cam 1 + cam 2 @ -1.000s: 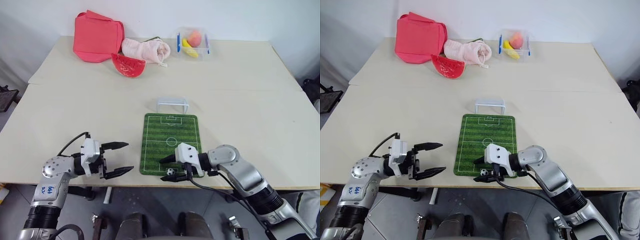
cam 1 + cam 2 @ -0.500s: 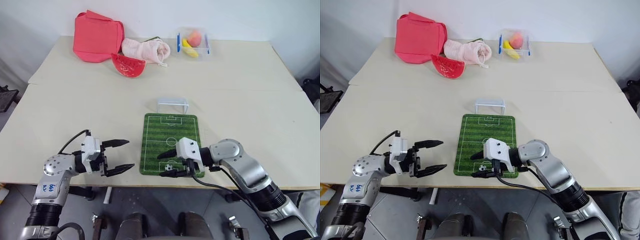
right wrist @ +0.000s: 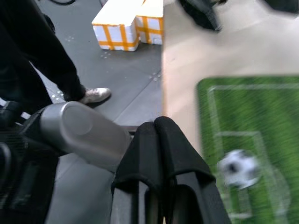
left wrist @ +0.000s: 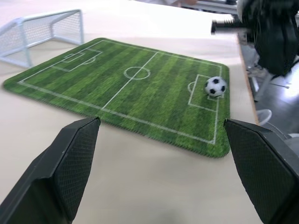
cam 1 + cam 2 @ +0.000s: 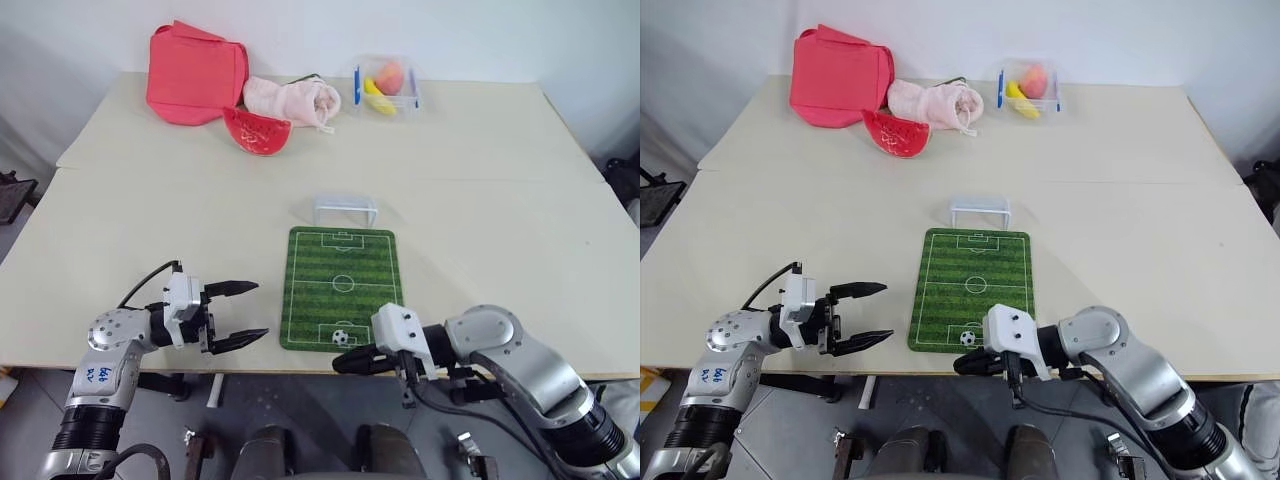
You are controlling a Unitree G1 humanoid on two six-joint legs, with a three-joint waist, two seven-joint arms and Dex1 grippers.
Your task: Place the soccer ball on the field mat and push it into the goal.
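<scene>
Soccer ball (image 5: 341, 337) laid on the field mat (image 5: 343, 283), lower centre of the frame.
The right gripper (image 5: 343, 362) is pressed together just below it, empty; the left gripper (image 5: 243, 314) is spread wide at lower left; the goal (image 5: 345, 209) is set above the mat.

The right gripper (image 5: 345, 360), which a second ago straddled the soccer ball (image 5: 341, 337) with its two fingers spread at the near end of the field mat (image 5: 342, 280), is now drawn back off the mat and sits just past the near edge of the table (image 5: 150, 210), its fingers pressed together with nothing between them. The ball, earlier between those fingers, now lies free on the mat inside the near penalty box, just beyond the gripper's tip and apart from it. The right forearm has swung out toward the robot's right and back with the gripper.
</scene>
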